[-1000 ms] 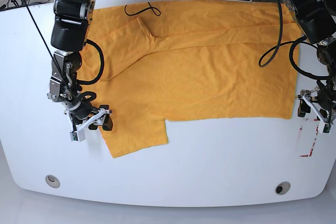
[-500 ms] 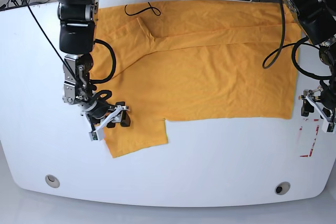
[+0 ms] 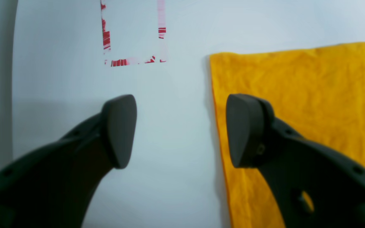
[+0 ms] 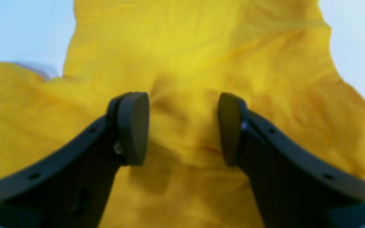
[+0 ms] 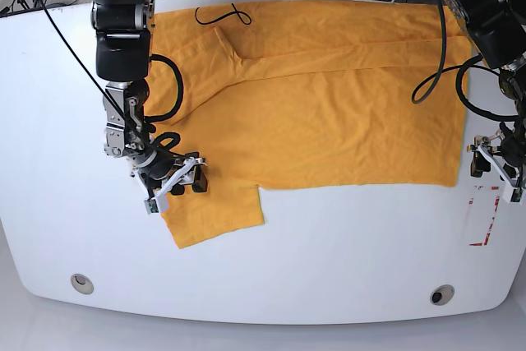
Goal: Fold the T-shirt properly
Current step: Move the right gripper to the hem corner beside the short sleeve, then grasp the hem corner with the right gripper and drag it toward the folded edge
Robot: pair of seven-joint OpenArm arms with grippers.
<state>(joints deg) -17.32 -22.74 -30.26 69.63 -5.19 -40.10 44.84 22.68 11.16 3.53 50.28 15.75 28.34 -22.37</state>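
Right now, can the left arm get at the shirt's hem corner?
Probably yes. The left gripper is open beside the T-shirt, one finger already over its edge, with only bare table between.

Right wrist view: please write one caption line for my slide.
Open right hand poised over a bunched part of the orange-yellow T-shirt, white table visible at both upper corners.

We've got loads of bare desk along the near side, nothing on it but two small round holes near the front edge; the T-shirt covers most of the far half, so anything crossing there goes over cloth; the left gripper sits just off the shirt's edge with open white desk between its fingers; red tape marks lie flat beside it; the right gripper is over the sleeve; cables loop off both arms.
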